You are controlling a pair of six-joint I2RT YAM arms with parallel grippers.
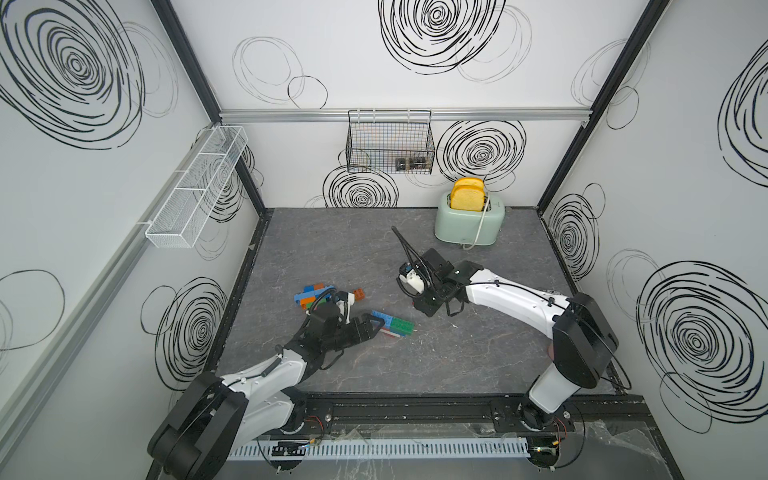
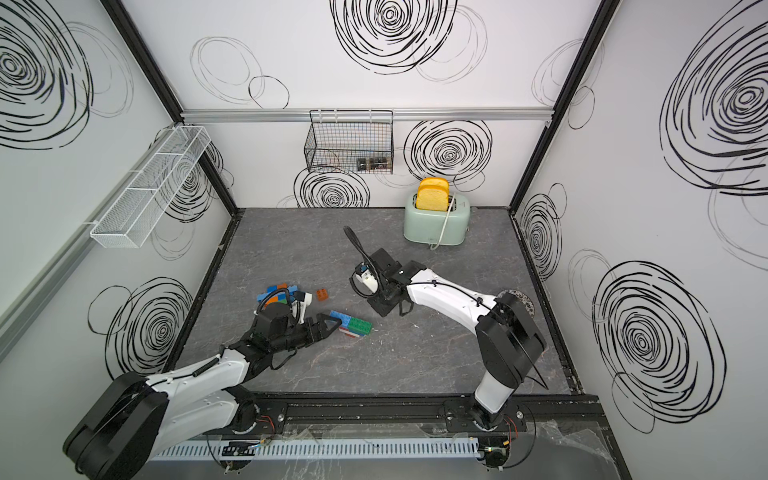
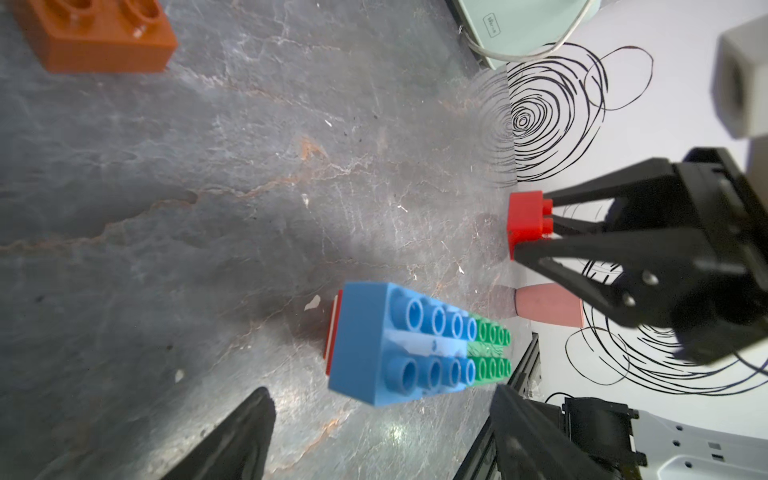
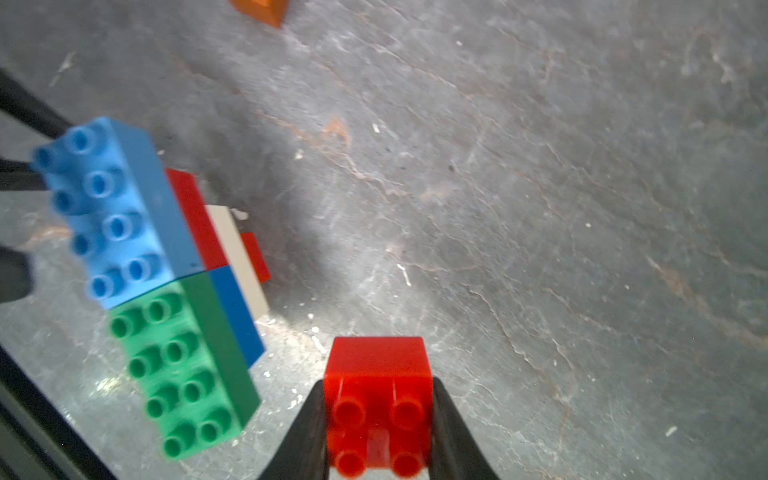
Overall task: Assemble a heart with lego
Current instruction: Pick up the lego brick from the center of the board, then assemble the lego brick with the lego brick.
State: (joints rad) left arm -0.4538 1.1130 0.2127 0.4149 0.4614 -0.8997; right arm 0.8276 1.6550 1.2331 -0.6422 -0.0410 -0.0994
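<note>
A lego stack lies on the grey table, with a light blue brick and a green brick side by side on top of red, white and dark blue layers. My left gripper stands open at the stack's blue end, with nothing gripped. My right gripper hangs to the right of the stack, shut on a small red brick well above the table.
An orange brick lies alone behind the stack. A pile of blue, orange and green bricks sits to its left. A mint toaster with toast stands at the back right, and wire baskets hang on the walls.
</note>
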